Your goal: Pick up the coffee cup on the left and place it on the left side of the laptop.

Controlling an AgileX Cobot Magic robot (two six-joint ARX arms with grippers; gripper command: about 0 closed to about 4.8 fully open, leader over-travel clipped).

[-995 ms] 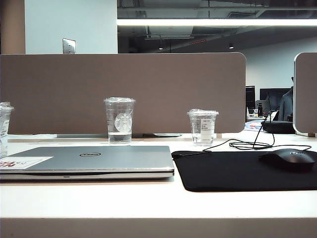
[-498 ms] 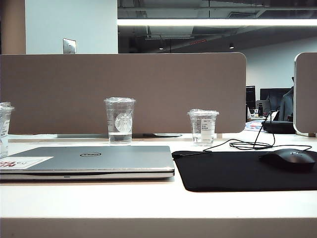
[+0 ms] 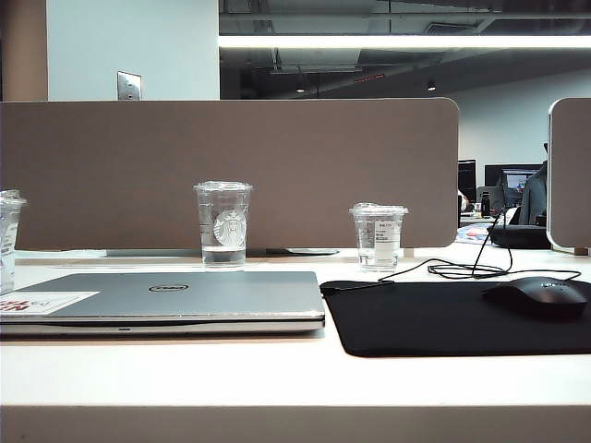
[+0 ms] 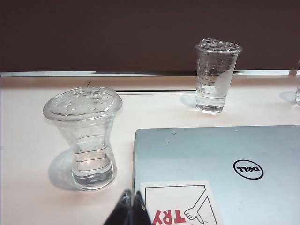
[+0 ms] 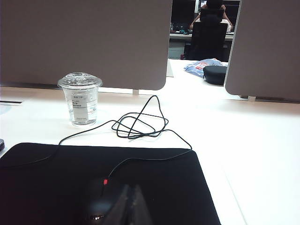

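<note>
The coffee cup (image 4: 86, 140) is a short clear lidded cup, pinched in at the waist, with a little clear liquid. It stands on the white table just left of the closed silver Dell laptop (image 4: 220, 164). In the exterior view the coffee cup (image 3: 7, 242) is cut off by the left edge, beside the laptop (image 3: 185, 300). My left gripper (image 4: 132, 206) is nearly shut, well above the table by the laptop's stickered corner, short of the cup. My right gripper (image 5: 131, 201) is shut and empty over the black mouse pad (image 5: 47, 178). Neither gripper shows in the exterior view.
A taller Starbucks cup (image 3: 223, 224) stands behind the laptop, and a small labelled cup (image 3: 379, 236) behind the mouse pad (image 3: 434, 323). A black mouse (image 3: 539, 295) lies on the pad with its cable (image 5: 140, 124) looped on the table. A brown partition (image 3: 277, 166) closes the back.
</note>
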